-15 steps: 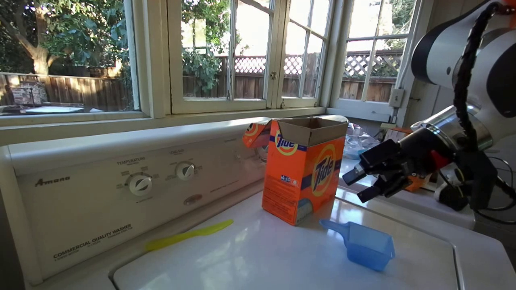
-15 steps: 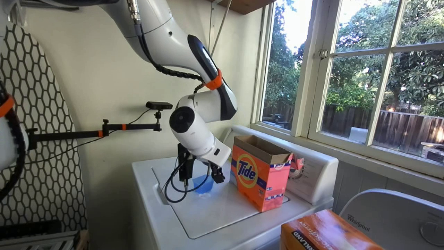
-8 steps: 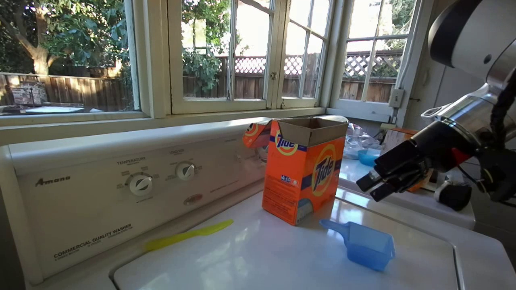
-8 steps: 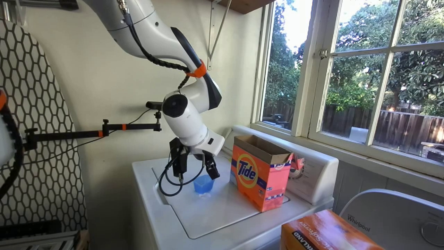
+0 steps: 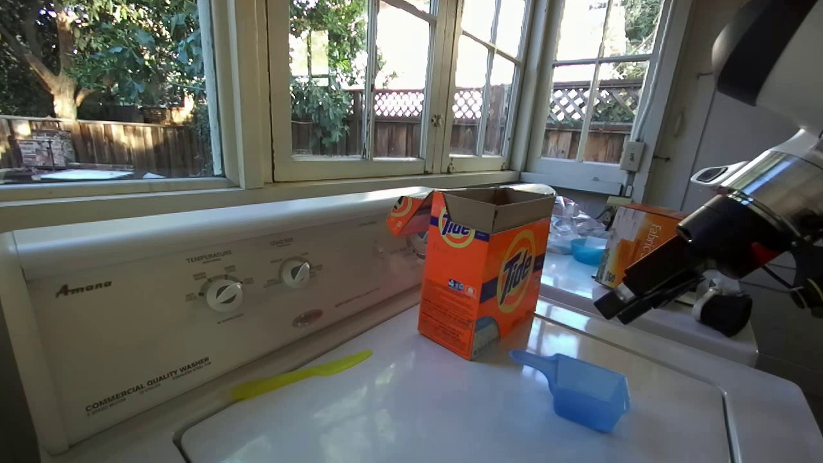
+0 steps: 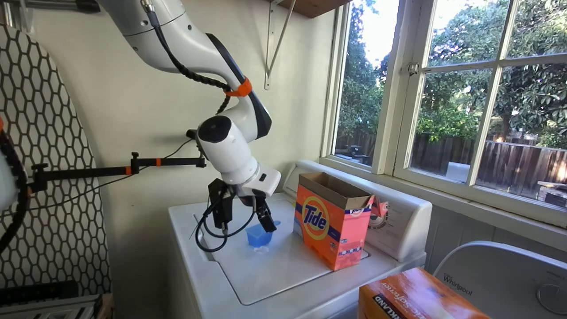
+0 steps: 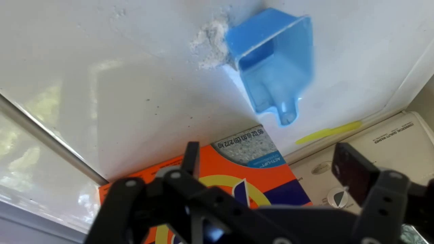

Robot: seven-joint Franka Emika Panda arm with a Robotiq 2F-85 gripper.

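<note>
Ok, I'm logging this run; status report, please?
Gripper open, empty. Blue scoop on washer lid, unheld. Tide box standing near it, possibly in the way.

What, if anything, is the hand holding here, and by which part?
Nothing is held: the hand is open, its fingers apart with no object between them. The blue scoop and orange Tide box rest on the washer, clear of the hand.

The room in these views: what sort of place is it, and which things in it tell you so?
Most likely a laundry room, perhaps in a home. A washer, labelled as such on its control panel, carries an opened Tide box and a blue scoop.
</note>
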